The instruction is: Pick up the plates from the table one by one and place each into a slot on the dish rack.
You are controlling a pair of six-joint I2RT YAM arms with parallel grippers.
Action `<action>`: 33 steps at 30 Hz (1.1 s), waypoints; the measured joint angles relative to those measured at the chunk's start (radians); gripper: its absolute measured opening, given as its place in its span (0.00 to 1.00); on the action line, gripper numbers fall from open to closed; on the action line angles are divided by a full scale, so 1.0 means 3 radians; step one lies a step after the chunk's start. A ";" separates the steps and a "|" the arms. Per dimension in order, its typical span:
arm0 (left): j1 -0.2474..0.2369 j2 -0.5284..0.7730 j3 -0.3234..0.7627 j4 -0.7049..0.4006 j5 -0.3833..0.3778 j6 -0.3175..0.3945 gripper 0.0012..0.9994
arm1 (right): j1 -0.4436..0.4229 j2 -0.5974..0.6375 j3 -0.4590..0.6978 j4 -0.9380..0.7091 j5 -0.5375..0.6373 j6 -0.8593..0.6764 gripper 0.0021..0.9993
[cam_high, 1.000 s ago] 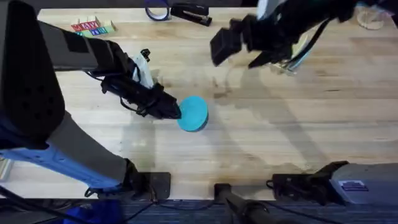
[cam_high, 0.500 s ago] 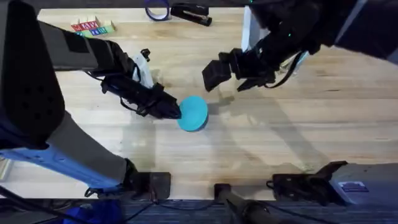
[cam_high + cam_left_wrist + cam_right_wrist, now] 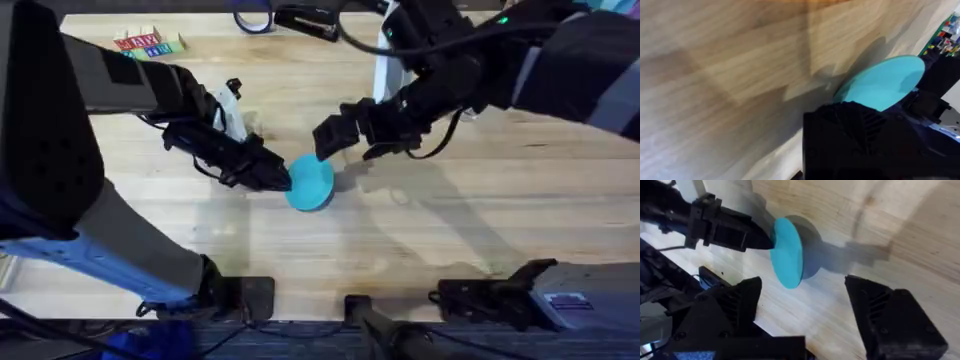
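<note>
Left gripper [image 3: 283, 180] has its jaws closed on the rim of the turquoise plate [image 3: 311, 182], holding it propped up on edge off the bench [image 3: 450, 230], mid-bench; I read that as presenting it for a handover; right gripper [image 3: 802, 305] sits just beside the plate, jaws wide open, not yet around it; I'd say lined up to take it for the rack.
</note>
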 joint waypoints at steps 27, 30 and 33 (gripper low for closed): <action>0.0000 0.0000 0.0000 0.0001 0.0000 0.0000 0.04 | 0.0243 0.0373 -0.0600 0.1093 -0.0278 0.0442 1.00; 0.0000 -0.0001 0.0000 0.0001 0.0000 0.0000 0.04 | 0.0241 0.0394 -0.0601 0.1218 -0.0362 0.0465 1.00; 0.0000 0.0000 0.0000 0.0001 0.0001 0.0000 0.04 | 0.0257 0.0461 -0.0601 0.1334 -0.0483 0.0465 1.00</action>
